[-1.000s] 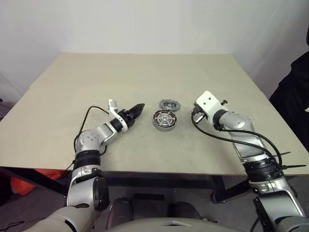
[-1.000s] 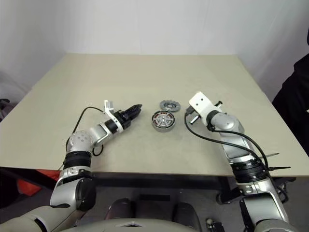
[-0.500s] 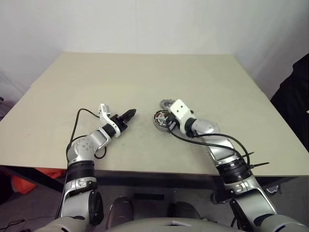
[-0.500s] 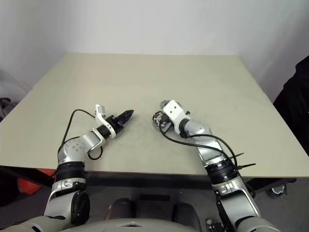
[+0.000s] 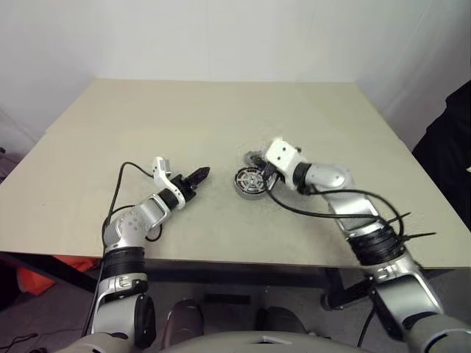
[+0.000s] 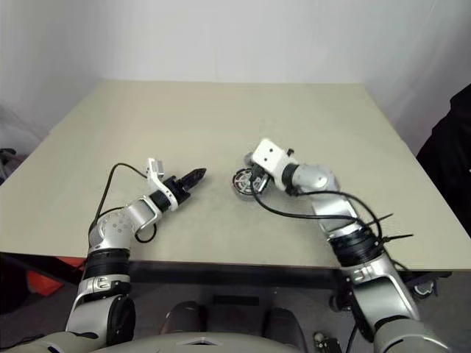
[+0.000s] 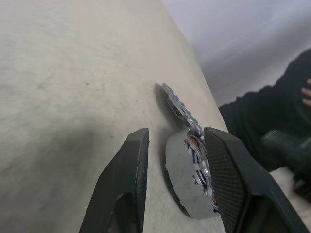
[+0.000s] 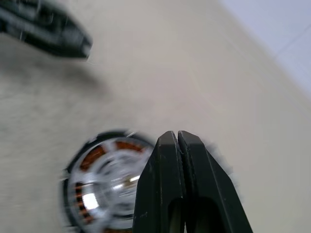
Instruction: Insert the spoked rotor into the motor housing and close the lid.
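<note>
My right arm has swung in toward the middle of the desk (image 5: 221,110) since a second ago, and my left arm has pulled back a little toward my left. Now my right fingers (image 8: 178,145) hang just over the motor housing (image 5: 250,180), at its right edge, and they are pressed tight together with nothing in them. My left fingers (image 5: 200,175) are partly apart, with a gap between them, and they hold nothing too. They point level across the desk at the housing, which sits off to their right with bare desk between. In my left wrist view the housing (image 7: 192,179) shows through that gap. The lid (image 5: 254,157) lies flat just behind the housing, nearly touching it, on the far side from me. I think the spoked rotor already sits inside the housing, but I cannot tell for sure. So my right hand is the nearer one. I think the lid comes next, and it lies a bit past my right fingers, away from me.
</note>
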Tool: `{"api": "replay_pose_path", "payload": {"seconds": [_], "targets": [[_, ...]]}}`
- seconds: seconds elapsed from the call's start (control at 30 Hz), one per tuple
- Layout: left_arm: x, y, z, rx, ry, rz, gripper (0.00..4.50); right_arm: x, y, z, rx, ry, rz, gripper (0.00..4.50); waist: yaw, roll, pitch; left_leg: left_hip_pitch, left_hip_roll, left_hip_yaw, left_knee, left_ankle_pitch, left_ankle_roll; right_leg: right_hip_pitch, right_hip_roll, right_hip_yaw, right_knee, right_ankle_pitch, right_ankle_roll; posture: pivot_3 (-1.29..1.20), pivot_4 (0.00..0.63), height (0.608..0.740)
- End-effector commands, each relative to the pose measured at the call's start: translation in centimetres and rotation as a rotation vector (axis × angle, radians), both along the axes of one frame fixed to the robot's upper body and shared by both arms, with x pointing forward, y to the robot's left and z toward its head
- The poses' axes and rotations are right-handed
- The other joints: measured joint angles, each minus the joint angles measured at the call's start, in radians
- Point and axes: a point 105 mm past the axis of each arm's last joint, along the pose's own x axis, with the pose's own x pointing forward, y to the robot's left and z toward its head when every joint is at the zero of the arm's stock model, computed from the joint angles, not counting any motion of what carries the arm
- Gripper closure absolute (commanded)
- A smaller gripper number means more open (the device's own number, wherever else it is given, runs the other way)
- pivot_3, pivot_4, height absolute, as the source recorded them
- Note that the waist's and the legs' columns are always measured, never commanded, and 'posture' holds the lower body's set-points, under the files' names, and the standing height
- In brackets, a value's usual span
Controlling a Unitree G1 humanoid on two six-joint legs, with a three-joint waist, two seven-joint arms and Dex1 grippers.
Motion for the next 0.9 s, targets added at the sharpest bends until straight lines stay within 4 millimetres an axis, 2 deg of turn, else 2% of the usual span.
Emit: {"api": "replay_pose_path", "payload": {"seconds": [0.03, 0.17, 0.3, 0.37, 0.5, 0.7, 0.77, 0.83, 0.9], "targets": [[0.5, -0.1, 1.5, 0.010, -0.075, -0.010, 2.60, 0.2, 0.3, 2.1, 0.009, -0.065, 0.039, 4.50, 0.000, 0.000, 0.000, 0.000, 0.000, 0.000, 0.000, 0.000, 0.000, 0.000, 0.000, 0.000, 0.000, 0.000, 0.000, 0.00, 0.000, 0.740], [0.4, 0.0, 1.3, 0.017, -0.072, -0.007, 2.60, 0.3, 0.0, 0.0, -0.001, -0.008, 0.019, 4.50, 0.000, 0.000, 0.000, -0.001, 0.000, 0.000, 0.000, 0.000, 0.000, 0.000, 0.000, 0.000, 0.000, 0.000, -0.001, 0.00, 0.000, 0.740], [0.3, 0.2, 1.4, 0.025, -0.072, 0.005, 2.60, -0.9, 0.1, -6.8, 0.025, 0.188, -0.037, 4.50, 0.000, 0.000, 0.000, -0.002, 0.000, 0.000, 0.000, 0.000, 0.000, -0.001, 0.001, 0.000, 0.000, 0.000, -0.001, 0.00, 0.000, 0.740], [0.3, 0.2, 1.5, 0.029, -0.075, 0.006, 2.60, -0.8, -0.4, -8.6, -0.043, 0.183, -0.067, 4.50, -0.002, 0.001, -0.001, -0.002, 0.000, 0.000, 0.000, 0.000, 0.000, -0.002, 0.001, 0.000, 0.000, 0.000, -0.002, 0.00, 0.000, 0.740], [0.5, 0.3, 1.6, 0.030, -0.079, 0.010, 2.60, -0.2, 0.5, -5.5, 0.044, 0.122, -0.045, 4.50, -0.004, 0.000, 0.000, 0.002, 0.000, 0.001, 0.001, 0.000, 0.000, 0.001, 0.000, 0.001, 0.002, -0.002, 0.002, 0.00, 0.000, 0.740], [0.5, -0.1, 1.4, 0.041, -0.083, -0.008, 2.60, 0.7, -0.1, -1.1, 0.031, -0.001, -0.025, 4.50, -0.002, 0.000, 0.000, 0.002, 0.000, 0.001, 0.001, 0.001, -0.002, 0.000, 0.000, 0.001, 0.002, -0.003, 0.005, 0.00, 0.000, 0.740], [0.4, -0.2, 1.3, 0.043, -0.084, -0.011, 2.60, 0.7, -0.4, 0.3, -0.010, -0.049, 0.003, 4.50, -0.001, 0.000, 0.000, 0.001, 0.000, 0.000, 0.001, 0.001, -0.001, 0.000, 0.000, 0.001, 0.002, 0.000, -0.001, 0.00, 0.000, 0.740], [0.4, -0.5, 1.2, 0.052, -0.086, -0.019, 2.60, 0.4, -1.0, 0.5, -0.117, -0.071, 0.051, 4.50, 0.000, 0.000, 0.000, 0.000, 0.000, 0.000, 0.000, 0.001, -0.001, -0.001, 0.001, 0.001, 0.002, 0.000, -0.001, 0.00, 0.000, 0.740], [0.4, -0.8, 1.2, 0.060, -0.088, -0.027, 2.60, -0.2, -2.0, -0.3, -0.281, -0.081, 0.123, 4.50, 0.003, 0.000, 0.000, -0.002, 0.000, 0.000, 0.001, 0.000, 0.000, -0.001, 0.001, 0.001, 0.001, 0.000, -0.002, 0.00, 0.000, 0.740]]}}
